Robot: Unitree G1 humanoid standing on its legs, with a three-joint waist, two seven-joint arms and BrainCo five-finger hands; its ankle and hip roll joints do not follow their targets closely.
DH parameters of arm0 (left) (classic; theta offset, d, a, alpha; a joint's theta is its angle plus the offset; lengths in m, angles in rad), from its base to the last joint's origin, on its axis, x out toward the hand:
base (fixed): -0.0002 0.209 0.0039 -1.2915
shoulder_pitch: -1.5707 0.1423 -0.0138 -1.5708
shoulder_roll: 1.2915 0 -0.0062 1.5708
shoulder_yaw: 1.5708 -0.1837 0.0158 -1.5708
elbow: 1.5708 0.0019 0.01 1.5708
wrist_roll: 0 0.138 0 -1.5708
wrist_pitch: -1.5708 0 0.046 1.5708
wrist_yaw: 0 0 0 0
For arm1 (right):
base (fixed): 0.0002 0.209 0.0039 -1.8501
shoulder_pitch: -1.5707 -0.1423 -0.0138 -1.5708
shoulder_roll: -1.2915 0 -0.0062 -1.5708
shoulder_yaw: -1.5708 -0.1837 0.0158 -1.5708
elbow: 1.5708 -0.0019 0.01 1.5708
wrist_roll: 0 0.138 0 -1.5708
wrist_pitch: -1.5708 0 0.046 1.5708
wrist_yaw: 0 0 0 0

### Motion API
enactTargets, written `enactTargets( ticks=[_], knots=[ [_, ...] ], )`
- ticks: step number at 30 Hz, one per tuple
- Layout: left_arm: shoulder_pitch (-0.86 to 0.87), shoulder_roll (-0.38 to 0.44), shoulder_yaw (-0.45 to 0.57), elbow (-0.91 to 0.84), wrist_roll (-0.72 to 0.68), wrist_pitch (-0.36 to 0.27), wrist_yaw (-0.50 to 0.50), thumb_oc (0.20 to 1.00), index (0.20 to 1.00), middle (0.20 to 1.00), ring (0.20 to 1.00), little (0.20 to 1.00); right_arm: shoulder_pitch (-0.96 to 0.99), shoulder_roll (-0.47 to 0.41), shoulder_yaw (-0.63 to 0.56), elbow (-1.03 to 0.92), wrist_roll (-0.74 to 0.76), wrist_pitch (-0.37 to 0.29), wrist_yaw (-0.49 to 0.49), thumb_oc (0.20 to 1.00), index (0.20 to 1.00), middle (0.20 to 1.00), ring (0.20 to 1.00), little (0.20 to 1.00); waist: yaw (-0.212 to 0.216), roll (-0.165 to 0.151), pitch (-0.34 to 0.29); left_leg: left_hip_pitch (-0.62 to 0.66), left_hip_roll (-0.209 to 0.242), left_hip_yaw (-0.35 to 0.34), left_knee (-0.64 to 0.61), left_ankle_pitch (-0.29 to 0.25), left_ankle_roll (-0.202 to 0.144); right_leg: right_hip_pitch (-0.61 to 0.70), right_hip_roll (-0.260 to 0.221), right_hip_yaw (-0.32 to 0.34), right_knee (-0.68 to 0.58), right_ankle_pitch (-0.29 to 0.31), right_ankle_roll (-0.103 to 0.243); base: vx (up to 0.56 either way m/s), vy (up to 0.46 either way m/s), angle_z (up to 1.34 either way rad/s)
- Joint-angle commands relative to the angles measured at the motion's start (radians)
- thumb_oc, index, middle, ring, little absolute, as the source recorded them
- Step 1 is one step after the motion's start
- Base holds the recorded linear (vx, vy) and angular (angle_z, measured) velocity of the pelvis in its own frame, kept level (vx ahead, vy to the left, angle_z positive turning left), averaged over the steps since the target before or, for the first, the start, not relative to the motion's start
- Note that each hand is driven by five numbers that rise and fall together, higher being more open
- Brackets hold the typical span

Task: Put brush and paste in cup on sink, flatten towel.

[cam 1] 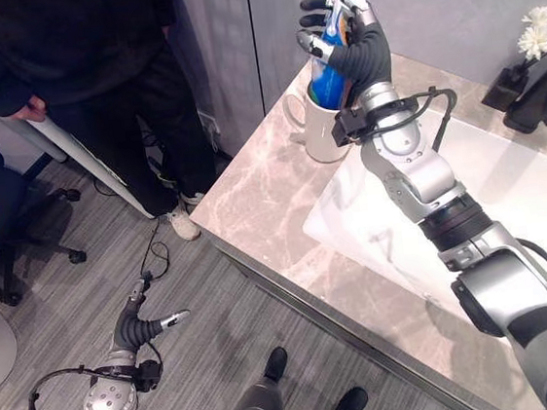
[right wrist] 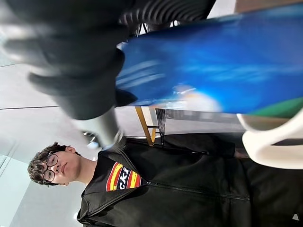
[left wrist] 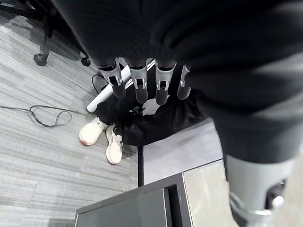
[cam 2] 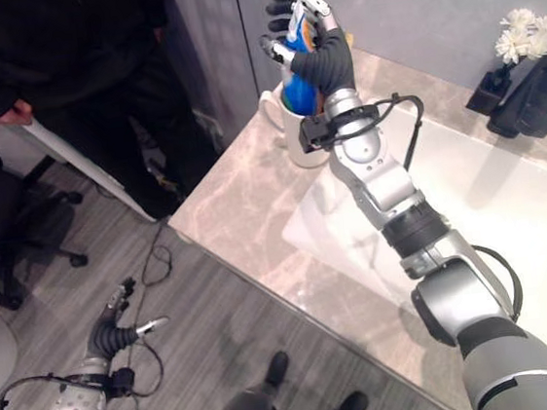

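My right hand [cam 1: 359,44] is raised over the far left corner of the marble counter [cam 1: 265,216], opening around a blue toothpaste tube [cam 1: 327,82]. The tube stands nearly upright with its lower end inside the mouth of a white cup [cam 1: 317,132]. In the right wrist view the blue tube [right wrist: 213,71] runs past my fingers down to the cup's white rim [right wrist: 274,142]. A white towel [cam 1: 354,221] lies on the counter at the sink's left edge, partly under my forearm. My left hand [cam 1: 141,325] hangs low over the floor, open and holding nothing.
A person in black [cam 1: 91,48] stands by the counter's left end, holding a white pole [cam 1: 94,170]. An office chair [cam 1: 1,224] is at far left. A dark vase with white flowers [cam 1: 534,80] stands at the back right. The white sink [cam 1: 537,197] lies right of my arm.
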Motion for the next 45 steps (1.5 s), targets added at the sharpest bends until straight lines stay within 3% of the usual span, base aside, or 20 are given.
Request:
enactTargets(
  ticks=[1, 8, 23, 25, 26, 28, 29, 30, 31, 34, 37, 41, 45],
  knots=[
    [0.004, 0.065, 0.004, -0.01, -0.011, -0.02, 0.008, 1.0, 1.0, 1.0, 1.0, 1.0, -0.054, 0.002, 0.006, -0.06, 0.018, -0.059, -0.003, 1.0, 1.0, 1.0, 1.0, 1.0, 0.008, -0.095, -0.007, -0.081, -0.04, 0.018, -0.063, 0.104, -0.018, 0.161, -0.055, 0.053, -0.002, 0.002, 0.097, 0.0, 0.0, 0.0],
    [-0.019, 0.066, -0.016, 0.001, -0.005, -0.016, 0.019, 1.0, 1.0, 1.0, 1.0, 1.0, -0.042, 0.018, -0.012, -0.104, -0.006, -0.066, -0.03, 1.0, 1.0, 1.0, 1.0, 1.0, -0.003, -0.097, -0.006, -0.068, -0.021, 0.043, -0.063, 0.102, -0.021, 0.156, -0.051, 0.081, -0.002, -0.001, 0.092, -0.04, 0.003, -0.07],
    [-0.044, 0.073, -0.002, -0.072, 0.036, -0.027, 0.04, 1.0, 1.0, 1.0, 1.0, 1.0, 0.097, -0.055, -0.194, -0.467, -0.203, -0.124, -0.11, 1.0, 1.0, 1.0, 1.0, 1.0, -0.055, -0.05, -0.042, -0.012, 0.023, 0.091, -0.063, 0.107, -0.03, 0.175, -0.04, 0.121, -0.002, -0.022, 0.078, -0.03, -0.001, -0.09],
    [-0.045, 0.078, 0.012, -0.116, 0.033, -0.03, 0.024, 1.0, 1.0, 1.0, 1.0, 1.0, 0.206, -0.127, -0.289, -0.589, -0.258, -0.139, -0.111, 1.0, 1.0, 1.0, 1.0, 1.0, -0.096, -0.036, -0.049, 0.002, 0.032, 0.101, -0.063, 0.102, -0.034, 0.178, -0.036, 0.133, -0.002, -0.029, 0.078, -0.05, 0.013, -0.08],
    [-0.043, 0.127, 0.02, -0.161, 0.092, -0.044, 0.004, 1.0, 1.0, 1.0, 1.0, 1.0, 0.286, -0.239, -0.368, -0.626, -0.355, -0.134, -0.117, 1.0, 1.0, 1.0, 1.0, 1.0, -0.12, -0.03, -0.053, 0.001, 0.038, 0.103, -0.063, 0.109, -0.035, 0.174, -0.035, 0.136, -0.002, -0.025, 0.08, -0.03, 0.023, 0.01],
    [-0.002, 0.153, 0.064, -0.202, 0.132, -0.063, -0.01, 1.0, 1.0, 1.0, 1.0, 1.0, 0.426, -0.323, -0.503, -0.651, -0.427, -0.148, -0.154, 1.0, 1.0, 1.0, 1.0, 1.0, -0.145, -0.022, -0.059, 0.01, 0.042, 0.106, -0.063, 0.099, -0.039, 0.178, -0.034, 0.137, -0.002, -0.032, 0.085, 0.0, 0.009, -0.04],
    [0.002, 0.159, 0.062, -0.209, 0.132, -0.06, -0.012, 1.0, 1.0, 1.0, 1.0, 1.0, 0.441, -0.321, -0.513, -0.658, -0.43, -0.148, -0.155, 1.0, 1.0, 1.0, 1.0, 1.0, -0.141, -0.023, -0.063, 0.006, 0.042, 0.104, -0.063, 0.107, -0.037, 0.175, -0.034, 0.136, -0.002, -0.026, 0.085, -0.01, 0.019, -0.3],
    [0.073, 0.169, 0.16, -0.228, 0.159, -0.087, 0.001, 1.0, 1.0, 1.0, 1.0, 1.0, 0.641, -0.408, -0.699, -0.659, -0.511, -0.15, -0.207, 1.0, 1.0, 1.0, 1.0, 1.0, -0.175, -0.019, -0.069, 0.009, 0.044, 0.106, -0.063, 0.103, -0.04, 0.176, -0.034, 0.135, -0.002, -0.027, 0.09, -0.01, 0.008, -0.31],
    [0.096, 0.174, 0.206, -0.242, 0.171, -0.09, 0.015, 1.0, 1.0, 1.0, 1.0, 1.0, 0.726, -0.42, -0.793, -0.648, -0.531, -0.149, -0.233, 1.0, 1.0, 1.0, 1.0, 1.0, -0.188, -0.019, -0.072, 0.009, 0.045, 0.106, -0.063, 0.102, -0.041, 0.175, -0.034, 0.134, -0.002, -0.027, 0.091, 0.02, -0.001, -0.21],
    [0.133, 0.138, 0.384, -0.233, 0.163, -0.091, 0.089, 1.0, 1.0, 1.0, 1.0, 1.0, 0.953, -0.451, -1.095, -0.571, -0.577, -0.123, -0.335, 1.0, 1.0, 1.0, 1.0, 1.0, -0.245, -0.014, -0.083, 0.017, 0.05, 0.114, -0.063, 0.092, -0.047, 0.173, -0.034, 0.146, -0.002, -0.035, 0.092, 0.05, -0.012, -0.02],
    [0.11, 0.06, 0.456, -0.223, 0.101, -0.085, 0.131, 1.0, 1.0, 1.0, 1.0, 1.0, 1.101, -0.427, -1.278, -0.463, -0.555, -0.093, -0.395, 1.0, 1.0, 1.0, 1.0, 1.0, -0.281, -0.005, -0.091, 0.019, 0.057, 0.123, -0.063, 0.097, -0.05, 0.162, -0.033, 0.162, -0.002, -0.029, 0.088, 0.0, -0.006, -0.03],
    [0.089, 0.011, 0.429, -0.282, 0.07, -0.09, 0.116, 1.0, 1.0, 1.0, 1.0, 1.0, 1.177, -0.364, -1.375, -0.297, -0.508, -0.049, -0.479, 1.0, 1.0, 1.0, 1.0, 1.0, -0.342, 0.018, -0.094, 0.03, 0.074, 0.15, -0.063, 0.087, -0.053, 0.145, -0.029, 0.206, -0.002, -0.031, 0.086, -0.01, -0.011, -0.2],
    [0.092, 0.041, 0.345, -0.312, 0.104, -0.086, 0.08, 1.0, 1.0, 1.0, 1.0, 1.0, 1.201, -0.311, -1.353, -0.162, -0.448, -0.039, -0.5, 1.0, 1.0, 1.0, 1.0, 1.0, -0.384, 0.041, -0.088, 0.043, 0.094, 0.192, -0.063, 0.094, -0.045, 0.124, -0.019, 0.252, -0.002, -0.017, 0.081, -0.04, -0.004, -0.46]
  ],
)
